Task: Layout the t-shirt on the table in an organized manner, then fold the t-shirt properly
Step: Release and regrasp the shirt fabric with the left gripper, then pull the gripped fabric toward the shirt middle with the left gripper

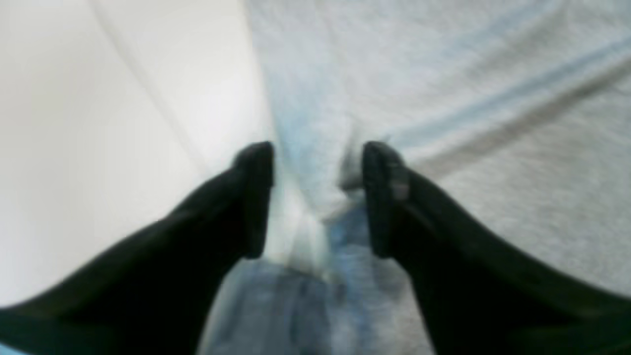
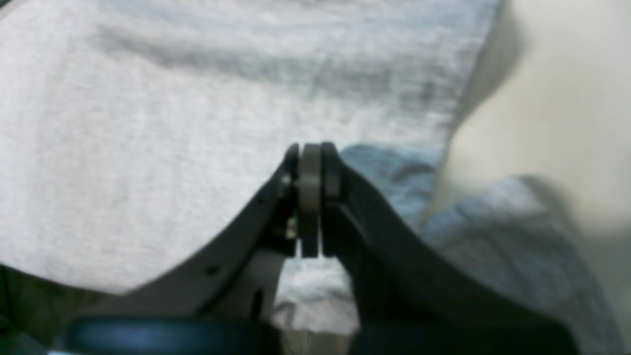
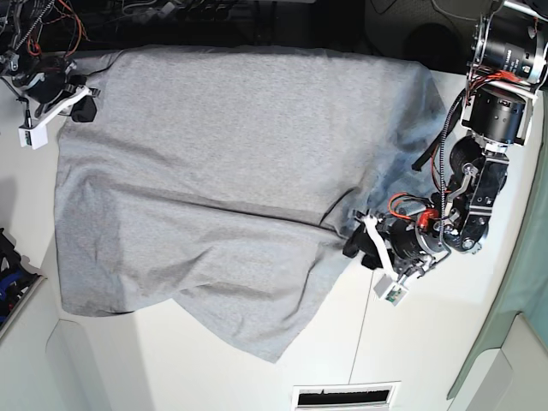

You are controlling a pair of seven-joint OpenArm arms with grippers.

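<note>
The t-shirt (image 3: 214, 163) lies spread but creased – left gripper (image 1: 318, 197) stands spread over a side fold, right gripper (image 2: 310, 197) pressed together on no cloth I can make out – so regrip the edges and pull outward evenly.

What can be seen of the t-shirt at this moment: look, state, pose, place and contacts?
The t-shirt is light heather-grey knit, spread across the white table with no print showing. It is not flat: a long diagonal crease crosses it, and the near hem runs slanted to a point. The left gripper stands open astride a bunched ridge at its edge. The right gripper is shut over the fabric; it pinches no cloth.
</note>
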